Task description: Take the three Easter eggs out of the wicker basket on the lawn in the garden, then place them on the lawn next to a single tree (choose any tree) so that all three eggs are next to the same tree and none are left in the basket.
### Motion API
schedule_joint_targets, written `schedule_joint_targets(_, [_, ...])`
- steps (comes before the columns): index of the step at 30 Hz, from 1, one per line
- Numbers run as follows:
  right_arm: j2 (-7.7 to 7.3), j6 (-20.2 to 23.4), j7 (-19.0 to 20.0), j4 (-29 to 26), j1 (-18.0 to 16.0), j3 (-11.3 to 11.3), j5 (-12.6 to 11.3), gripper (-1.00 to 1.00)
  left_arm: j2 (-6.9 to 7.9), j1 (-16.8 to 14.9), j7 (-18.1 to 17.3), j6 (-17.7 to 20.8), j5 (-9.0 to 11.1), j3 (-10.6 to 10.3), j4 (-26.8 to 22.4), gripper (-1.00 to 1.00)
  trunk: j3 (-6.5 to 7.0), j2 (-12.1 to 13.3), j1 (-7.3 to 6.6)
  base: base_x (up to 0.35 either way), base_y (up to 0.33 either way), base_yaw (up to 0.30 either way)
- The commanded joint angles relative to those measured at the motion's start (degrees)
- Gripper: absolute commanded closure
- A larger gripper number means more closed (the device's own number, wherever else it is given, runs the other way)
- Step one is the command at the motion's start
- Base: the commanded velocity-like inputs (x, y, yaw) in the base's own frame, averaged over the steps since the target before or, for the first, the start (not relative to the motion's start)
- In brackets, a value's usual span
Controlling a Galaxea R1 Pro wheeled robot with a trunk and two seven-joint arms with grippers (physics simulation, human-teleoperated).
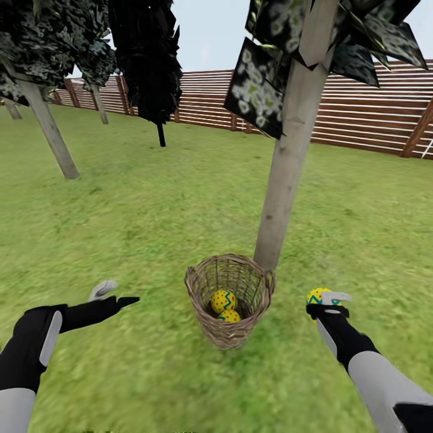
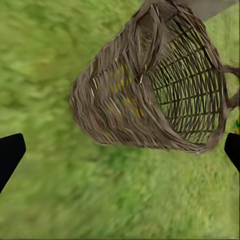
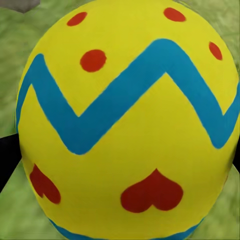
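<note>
My right gripper (image 1: 328,296) is clamped on one Easter egg (image 3: 125,125) beside the tree (image 1: 288,162). Two eggs (image 1: 224,300) lie in the wicker basket (image 1: 207,328) on the lawn (image 1: 150,210). My left gripper (image 1: 114,294) hangs spread apart.

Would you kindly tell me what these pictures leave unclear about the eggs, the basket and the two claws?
- Head view: the two eggs in the wicker basket overlap; the lower egg is partly hidden by the rim.
- Head view: the right claw covers much of the held egg; whether it touches the lawn is unclear.
- Right wrist view: that egg is cut off by the frame's edges.
- Left wrist view: the weave blurs the eggs inside.
- Left claw: open, empty.
</note>
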Motion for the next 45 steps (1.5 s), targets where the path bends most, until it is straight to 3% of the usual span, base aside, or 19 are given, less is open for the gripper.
schedule_joint_targets(1, [-0.05,-0.4,-0.3,2.0,-0.9,0.1,-0.2,1.0,0.09,-0.1,-2.5,0.4,0.3,0.1,0.0,-1.0,-0.05,0.0,-0.01,0.0,-0.35,0.295])
schedule_joint_targets(4, [-0.07,-1.0,-0.3,3.4,-1.5,0.1,-0.2,1.0,0.16,-0.1,-4.8,0.4,0.2,1.7,0.1,-1.0,-0.05,0.0,-0.01,0.0,-0.271,0.296])
schedule_joint_targets(8, [0.09,-2.5,-0.3,4.5,-1.6,0.1,-0.1,1.0,0.11,-0.1,-7.2,0.4,0.3,5.7,0.1,-1.0,-0.05,0.0,-0.01,0.0,-0.166,0.296])
schedule_joint_targets(11, [0.1,-2.9,-0.3,4.6,-1.6,0.1,-0.1,1.0,0.17,-0.1,-9.1,0.5,0.3,6.0,0.1,-1.0,-0.05,0.0,-0.01,0.0,-0.332,0.296])
schedule_joint_targets(17, [0.13,-3.8,-0.3,4.6,-1.6,0.1,-0.1,1.0,0.11,-0.1,-9.1,0.4,0.2,6.0,0.1,-1.0,-0.05,0.0,-0.01,0.0,-0.345,0.27])
schedule_joint_targets(20, [0.17,-6.9,-0.3,4.6,-1.5,0.7,0.5,1.0,0.1,-0.1,-9.1,0.4,0.2,6.0,0.1,-1.0,-0.05,0.0,-0.01,0.0,-0.346,0.039])
schedule_joint_targets(27, [0.51,-7.3,0.0,5.2,-1.5,1.0,0.4,1.0,0.16,-0.1,-9.2,0.4,0.2,6.1,0.1,-1.0,-0.05,0.0,-0.01,0.0,-0.34,0.001])
schedule_joint_targets(29, [1.94,-7.2,-0.1,7.8,-1.5,2.8,1.0,1.0,0.16,-0.1,-9.2,0.5,0.2,7.4,0.5,-1.0,-0.05,0.0,-0.01,0.0,-0.117,0.0])
schedule_joint_targets(31, [2.39,-7.3,-0.1,8.7,-1.5,3.8,1.3,1.0,0.16,-0.1,-9.1,0.6,0.2,10.5,0.8,-1.0,-0.05,0.0,-0.01,0.0,-0.02,0.0])
schedule_joint_targets(36, [2.71,-6.9,-0.1,8.9,-1.7,4.6,1.7,1.0,0.11,-0.1,-9.0,1.1,0.0,11.5,1.2,-1.0,-0.95,-2.0,1.09,0.0,-0.001,0.0])
schedule_joint_targets(38, [3.59,-6.1,-0.1,9.6,-3.9,5.6,2.7,1.0,0.1,-0.1,-9.0,1.1,0.0,11.5,1.7,-1.0,-1.31,-2.8,1.53,0.0,0.0,0.0])
schedule_joint_targets(40, [4.84,-2.3,-0.2,13.1,-8.1,5.9,3.1,1.0,0.09,-0.1,-9.0,1.2,-0.1,11.2,2.9,-1.0,-1.66,-3.6,1.96,0.0,0.0,0.0])
schedule_joint_targets(42, [5.1,-1.0,-0.2,15.8,-11.3,6.0,3.2,1.0,-0.18,-0.1,-8.9,1.3,-0.2,11.0,3.0,-1.0,-2.02,-4.4,2.4,0.0,0.0,0.0])
schedule_joint_targets(45, [5.45,-0.8,-0.2,16.4,-12.3,6.0,3.1,1.0,-0.46,-0.1,-8.7,1.3,-0.3,10.6,3.2,-1.0,-2.56,-5.6,3.06,0.009,0.0,0.0])
